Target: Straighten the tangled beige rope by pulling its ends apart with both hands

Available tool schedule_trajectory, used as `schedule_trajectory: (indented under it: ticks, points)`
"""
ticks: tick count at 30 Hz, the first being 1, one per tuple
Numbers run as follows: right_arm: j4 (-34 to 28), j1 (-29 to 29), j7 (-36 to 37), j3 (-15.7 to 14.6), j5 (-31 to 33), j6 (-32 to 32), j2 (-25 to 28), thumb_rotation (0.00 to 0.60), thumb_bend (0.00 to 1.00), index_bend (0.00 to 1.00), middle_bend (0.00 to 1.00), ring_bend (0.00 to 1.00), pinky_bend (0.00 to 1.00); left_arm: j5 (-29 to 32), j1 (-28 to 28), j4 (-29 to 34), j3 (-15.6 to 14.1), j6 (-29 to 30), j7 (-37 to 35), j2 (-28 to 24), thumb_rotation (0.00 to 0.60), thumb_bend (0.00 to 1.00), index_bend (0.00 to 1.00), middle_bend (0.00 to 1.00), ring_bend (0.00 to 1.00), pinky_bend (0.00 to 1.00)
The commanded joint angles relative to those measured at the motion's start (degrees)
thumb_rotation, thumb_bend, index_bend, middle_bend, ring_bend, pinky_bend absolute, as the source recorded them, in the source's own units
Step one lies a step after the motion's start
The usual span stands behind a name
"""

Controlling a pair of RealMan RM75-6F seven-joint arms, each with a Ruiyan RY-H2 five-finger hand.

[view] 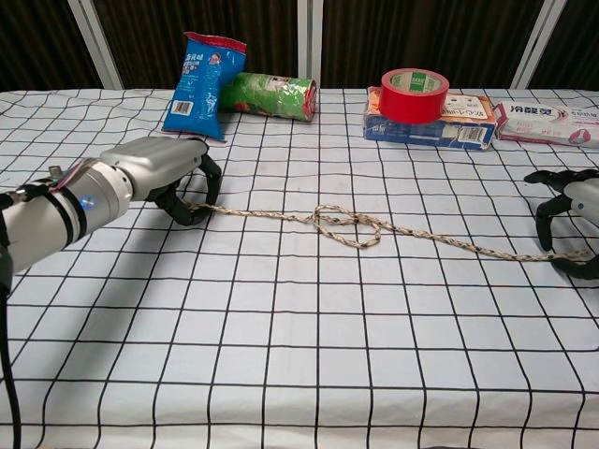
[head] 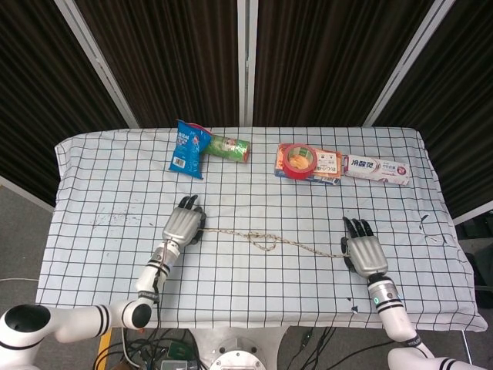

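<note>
The beige rope (view: 440,241) lies across the checked cloth with a loose knot (view: 348,224) near its middle, also seen in the head view as the knot (head: 264,242). My left hand (view: 154,178) curls its fingers around the rope's left end and grips it; from above the left hand (head: 182,225) sits over that end. My right hand (view: 569,223) is at the frame's right edge, its fingers arched over the rope's right end with a gap still showing between fingers and thumb. From above the right hand (head: 364,253) lies palm down with the rope running under its inner side.
Along the far side stand a blue snack bag (view: 197,84), a green can on its side (view: 271,95), a red tape roll (view: 414,94) on a flat box (view: 454,126), and a toothpaste box (view: 547,122). The table's right edge (head: 454,247) is close to my right hand.
</note>
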State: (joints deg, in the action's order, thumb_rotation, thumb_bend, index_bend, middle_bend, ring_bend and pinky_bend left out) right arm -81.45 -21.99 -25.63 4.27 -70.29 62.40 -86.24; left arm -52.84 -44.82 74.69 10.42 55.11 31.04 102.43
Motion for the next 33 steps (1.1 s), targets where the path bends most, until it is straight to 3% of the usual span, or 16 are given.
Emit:
schedule_trajectory:
  ticks: [1, 18, 33]
  points:
    - [0.0, -0.1, 0.0, -0.1, 0.0, 0.0, 0.0, 0.6, 0.3, 0.55, 0.03, 0.0, 0.0, 0.0, 0.0, 0.0, 0.0, 0.0, 0.0, 0.0, 0.6, 0.4, 0.58, 0.33, 0.03, 0.09]
    - [0.5, -0.8, -1.2, -0.3, 1.4, -0.7, -0.5, 0.6, 0.29, 0.54, 0.03, 0.0, 0.0, 0.0, -0.1, -0.5, -0.3, -0.1, 0.0, 0.3, 0.6, 0.4, 0.57, 0.33, 0.03, 0.09]
    - [0.9, -1.1, -0.4, -0.4, 1.6, -0.7, -0.3, 0.6, 0.31, 0.62, 0.05, 0.0, 0.0, -0.9, 0.1, -0.5, -0.4, 0.2, -0.8, 0.1, 0.6, 0.4, 0.57, 0.33, 0.03, 0.09]
